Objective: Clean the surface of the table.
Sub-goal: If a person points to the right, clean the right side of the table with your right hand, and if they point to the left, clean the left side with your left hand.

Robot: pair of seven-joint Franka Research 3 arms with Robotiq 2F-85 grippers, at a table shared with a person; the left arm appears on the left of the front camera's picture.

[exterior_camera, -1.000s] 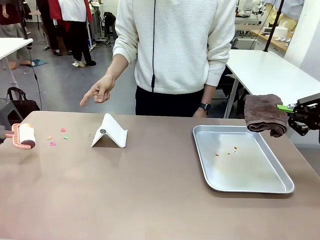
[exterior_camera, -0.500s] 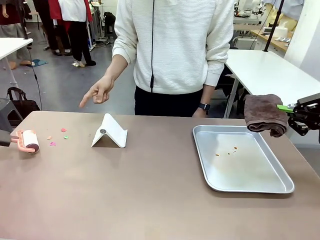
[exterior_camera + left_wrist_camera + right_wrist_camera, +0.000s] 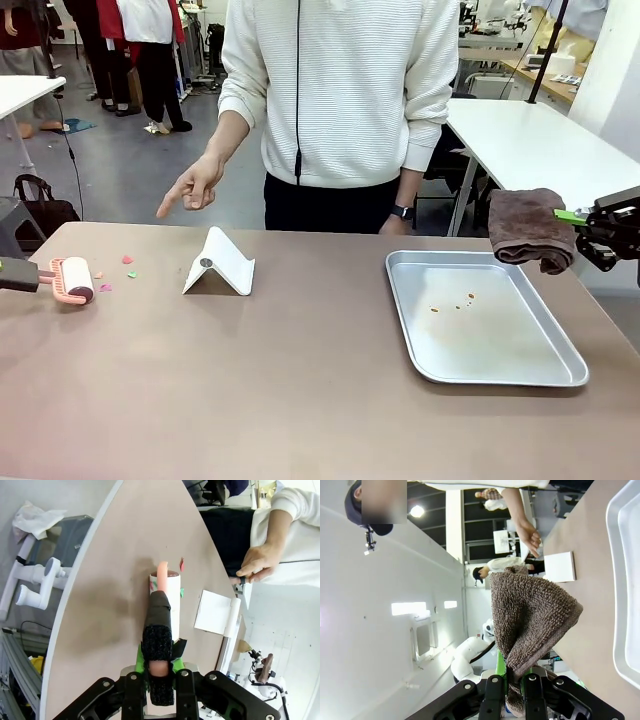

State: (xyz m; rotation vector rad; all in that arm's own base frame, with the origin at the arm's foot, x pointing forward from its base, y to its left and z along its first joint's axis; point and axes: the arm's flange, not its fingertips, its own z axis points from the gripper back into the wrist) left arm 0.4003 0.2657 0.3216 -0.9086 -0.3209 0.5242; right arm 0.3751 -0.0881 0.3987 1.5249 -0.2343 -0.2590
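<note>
The brown table spans the front view. At its far left, my left gripper is shut on the black-wrapped handle of a pink lint roller, whose white drum rests on the tabletop. Small pink, green and orange paper scraps lie just right of the roller. At the right edge my right gripper is shut on a brown towel that hangs in the air above the table's right side. The towel droops over the fingers in the right wrist view.
A shallow silver tray with a few crumbs sits on the right half. A white folded stand stands left of centre. A person in a white sweater stands at the far side, a hand pointing down toward the scraps.
The left gripper has carried the lint roller rightward and down onto the table, closer to the scraps. The person shifted slightly left. The right arm and towel have not moved.
</note>
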